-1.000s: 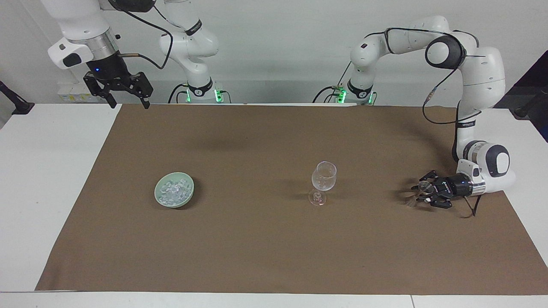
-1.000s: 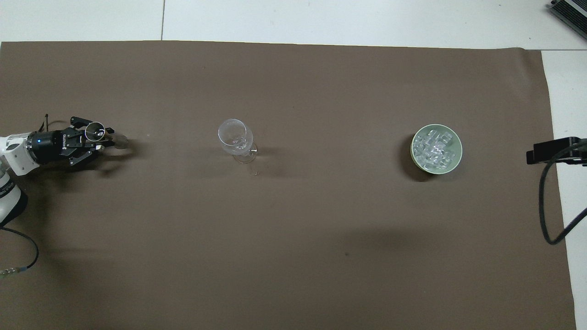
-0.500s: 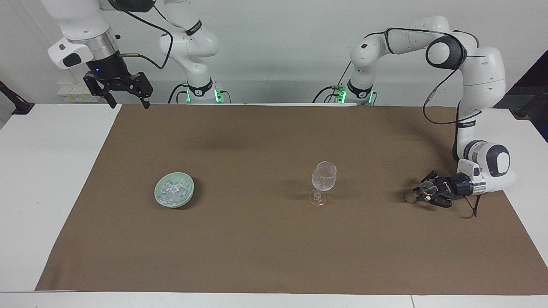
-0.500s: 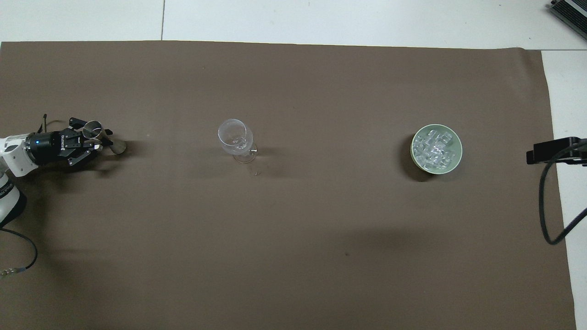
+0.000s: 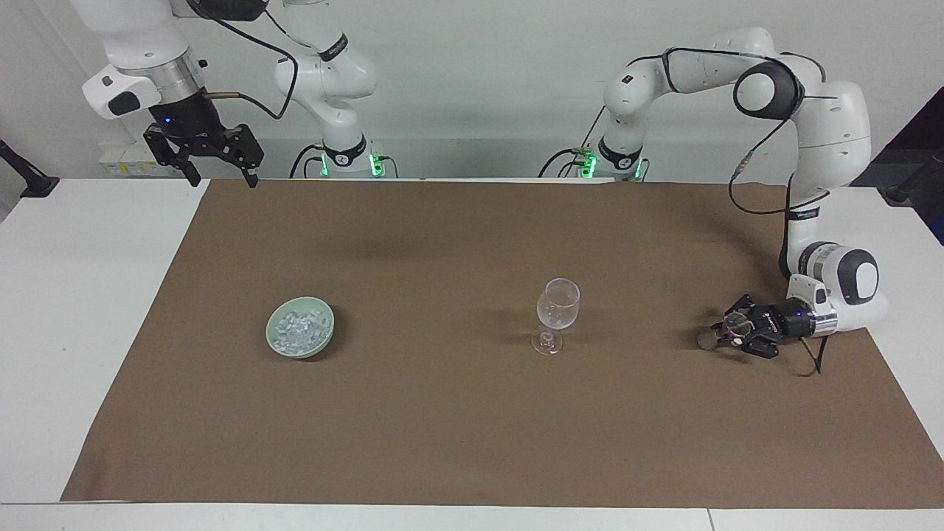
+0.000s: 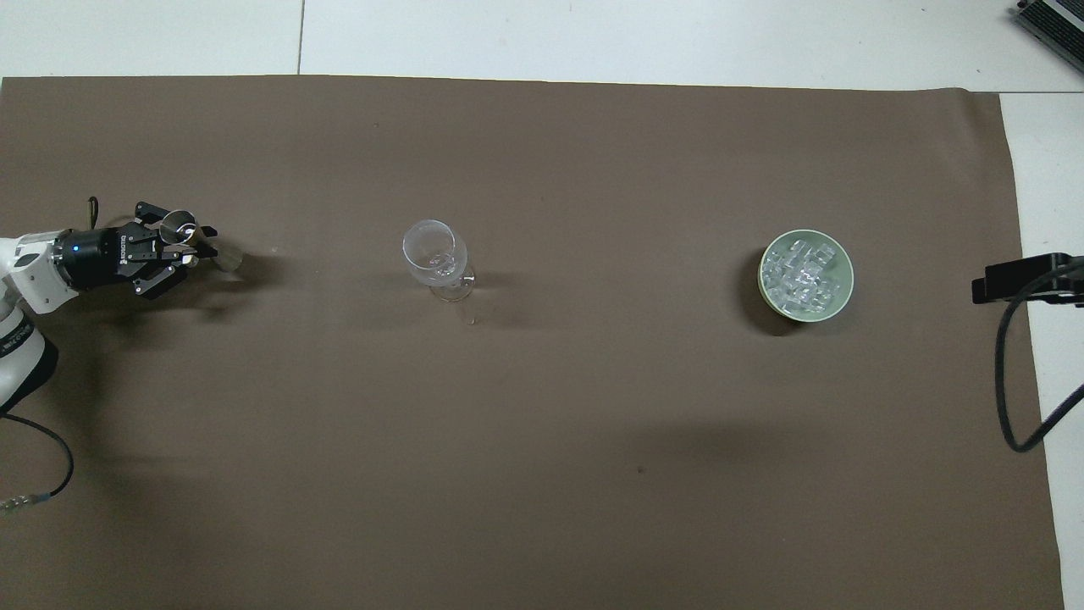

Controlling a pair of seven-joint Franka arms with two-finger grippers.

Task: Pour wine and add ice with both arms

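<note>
We saw a white tabletop [image 5: 96, 310] covered by a broad, matte brown cloth [image 5: 472, 428]. The two white jointed arms differed in pose. The right arm waited high at its own end, its pincer [image 5: 219, 177] hanging over the cloth's edge with the fingers spread and holding nothing. The left arm bent down low at its end, its pincer [image 5: 726, 332] lying almost level over the cloth and aimed toward the glass; it appeared to be pinching a small, shiny, glass-like thing [image 6: 178, 229], but we could not tell what that was.

A round, pale green bowl [image 5: 274, 341] sat toward the right arm's end, and the ice [image 5: 299, 330] lay heaped in it as glossy clear chunks. A clear stemmed wine glass [image 5: 558, 304] stood upright mid-cloth, well apart from the bowl.
</note>
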